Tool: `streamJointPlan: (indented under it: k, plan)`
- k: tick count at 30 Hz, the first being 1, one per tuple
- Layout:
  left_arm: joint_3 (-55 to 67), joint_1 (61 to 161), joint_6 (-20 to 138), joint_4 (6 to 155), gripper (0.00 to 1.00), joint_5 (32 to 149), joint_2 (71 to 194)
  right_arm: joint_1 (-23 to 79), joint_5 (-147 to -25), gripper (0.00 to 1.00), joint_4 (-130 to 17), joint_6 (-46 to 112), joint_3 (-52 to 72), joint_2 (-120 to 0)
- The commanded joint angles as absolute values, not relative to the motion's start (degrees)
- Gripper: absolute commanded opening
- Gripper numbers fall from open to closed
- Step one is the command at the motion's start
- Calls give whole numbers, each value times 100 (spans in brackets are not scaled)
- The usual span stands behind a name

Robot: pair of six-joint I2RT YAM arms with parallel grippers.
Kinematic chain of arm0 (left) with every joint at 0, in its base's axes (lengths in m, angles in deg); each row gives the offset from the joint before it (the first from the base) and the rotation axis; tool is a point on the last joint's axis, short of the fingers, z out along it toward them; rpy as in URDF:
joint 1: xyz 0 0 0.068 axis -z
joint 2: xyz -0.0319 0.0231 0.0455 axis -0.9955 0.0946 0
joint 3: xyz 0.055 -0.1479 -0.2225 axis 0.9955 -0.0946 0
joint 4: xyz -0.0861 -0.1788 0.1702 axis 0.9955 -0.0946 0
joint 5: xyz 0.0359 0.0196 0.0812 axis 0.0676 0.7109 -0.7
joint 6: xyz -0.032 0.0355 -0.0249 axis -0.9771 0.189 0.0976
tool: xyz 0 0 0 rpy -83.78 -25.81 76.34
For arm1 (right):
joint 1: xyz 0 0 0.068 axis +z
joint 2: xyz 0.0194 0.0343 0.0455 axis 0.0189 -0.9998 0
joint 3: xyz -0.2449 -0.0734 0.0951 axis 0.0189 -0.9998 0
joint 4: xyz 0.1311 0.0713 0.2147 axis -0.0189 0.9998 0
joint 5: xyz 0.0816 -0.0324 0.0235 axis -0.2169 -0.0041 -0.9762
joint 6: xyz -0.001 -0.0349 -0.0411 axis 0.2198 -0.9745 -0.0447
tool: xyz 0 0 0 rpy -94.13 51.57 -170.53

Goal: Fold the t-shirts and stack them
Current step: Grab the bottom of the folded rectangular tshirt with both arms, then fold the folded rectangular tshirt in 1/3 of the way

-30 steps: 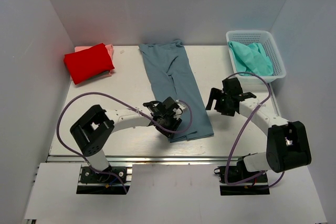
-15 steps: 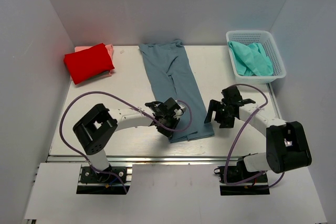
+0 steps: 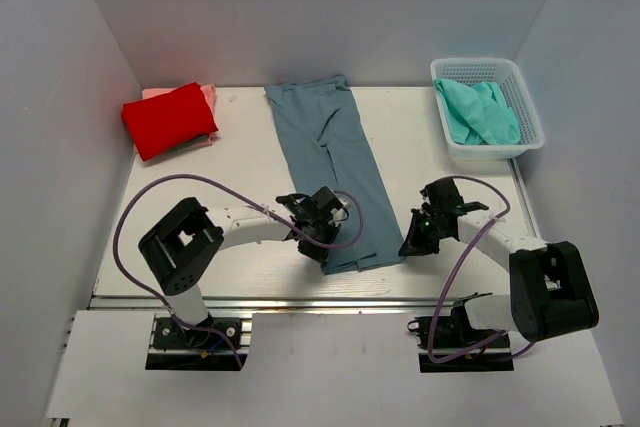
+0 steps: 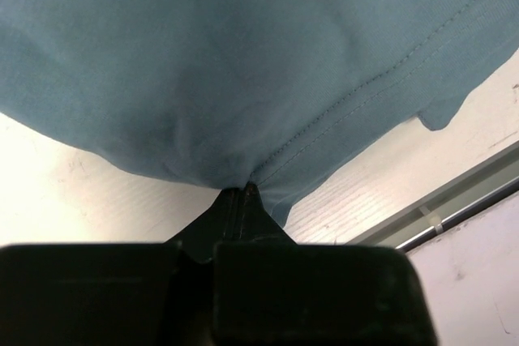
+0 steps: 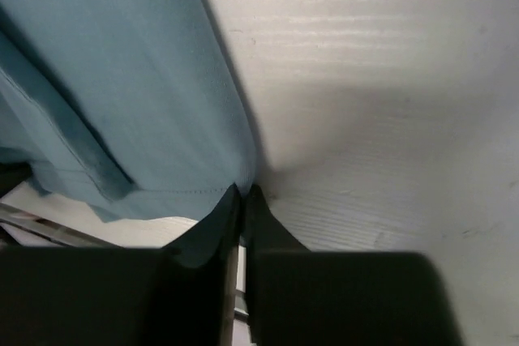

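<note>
— What's at the far left?

— A folded red shirt point(image 3: 168, 119), lying on a pink shirt point(image 3: 208, 95) whose edge peeks out behind it. Both are in the far left corner of the counter point(image 3: 250, 167).

— And the left pincer point(image 4: 243, 190)?

— Its fingers are pressed together on the near left corner of the blue shirt point(image 3: 325, 157). The wrist view shows the hem bunched into the tips.

— How does that shirt lie?

— As a long narrow strip down the middle of the counter, from the far edge almost to the near one, slanting slightly rightward as it comes closer.

— The right pincer point(image 5: 242, 192)?

— At the strip's near right corner. Its fingers stand nearly together, only a thin slit between them, with the cloth's edge running in at the tips, so it looks clamped on the blue shirt too.

— Further right?

— A white mesh basket point(image 3: 530, 127) in the far right corner, with a crumpled teal shirt point(image 3: 480, 112) inside.
</note>
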State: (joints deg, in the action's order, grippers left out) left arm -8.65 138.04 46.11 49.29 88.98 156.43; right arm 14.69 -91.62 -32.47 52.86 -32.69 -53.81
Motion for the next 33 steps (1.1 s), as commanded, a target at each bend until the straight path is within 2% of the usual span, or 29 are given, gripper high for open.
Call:
streamJointPlan:
  k: [1, 10, 16, 25, 33]
  plan:
    - [-1088, 13853, 4550, 4421, 0, 8786, 15563, 1474, -9550, 0, -3295, 5308, -3335, -5316]
    - [-790, 13739, 4805, 4491, 0, 8786, 14798, 1465, -9603, 0, -3523, 5158, -2526, -5009]
    - [-272, 13546, 4919, 4543, 0, 8267, 14666, 1474, -9945, 0, -4786, 5781, -2192, -5184]
    - [801, 12756, 4928, 4324, 0, 7512, 15325, 1474, -9734, 0, -5148, 5852, -1218, -5755]
    - [1916, 12175, 5192, 3999, 0, 7512, 16133, 1483, -9814, 0, -5237, 5852, 5, -7080]
